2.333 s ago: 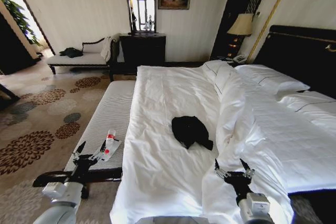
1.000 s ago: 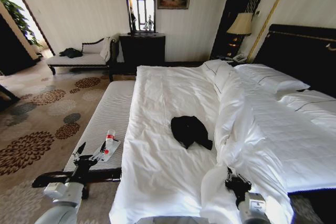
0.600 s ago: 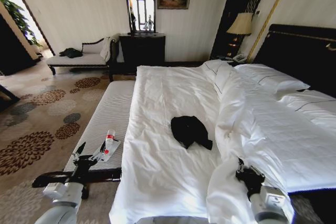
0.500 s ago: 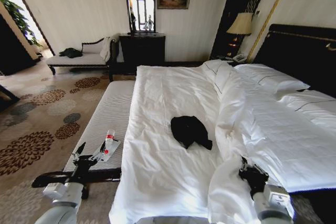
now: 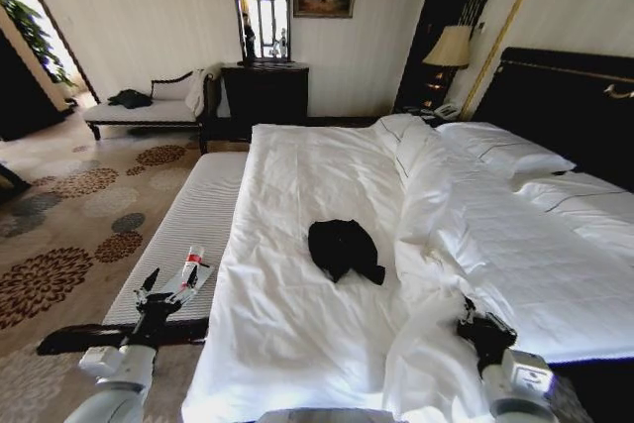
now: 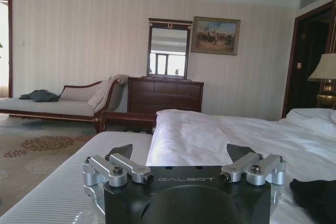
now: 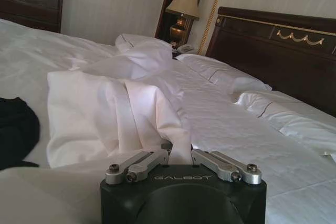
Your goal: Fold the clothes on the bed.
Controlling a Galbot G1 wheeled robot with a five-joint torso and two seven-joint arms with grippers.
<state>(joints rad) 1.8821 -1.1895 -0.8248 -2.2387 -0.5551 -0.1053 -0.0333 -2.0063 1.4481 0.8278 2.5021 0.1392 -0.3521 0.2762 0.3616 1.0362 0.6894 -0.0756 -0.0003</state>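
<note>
The black top (image 5: 342, 249) lies in one crumpled heap near the middle of the bed (image 5: 297, 344), on the spread-out white duvet, just beside its folded edge. It is a rounded lump, a little longer than wide, and a narrow tail of cloth runs out from it toward the duvet's folded edge and the headboard side. The lettering cannot be seen. In the right wrist view a part of the same garment shows as a dark soft mound (image 7: 16, 129) on the duvet.

The fabric of the top looks soft and matte. The sheet is smooth with fine wrinkles; the duvet is thick, with a faint checked weave, and it is bunched in heavy folds (image 7: 121, 114) along its edge. Two white pillows (image 5: 505, 151) lie against the tall dark wooden headboard (image 5: 565, 96).

The right gripper (image 5: 479, 328) is at the near edge of the duvet – its two metal fingers (image 7: 147, 161) are drawn together and pinch a fold of the white cloth. The left gripper (image 5: 164, 287) hangs idle off the bed's left side, above a striped grey bench (image 5: 203, 210), with its two fingers (image 6: 119, 151) spread wide and holding nothing.
</note>
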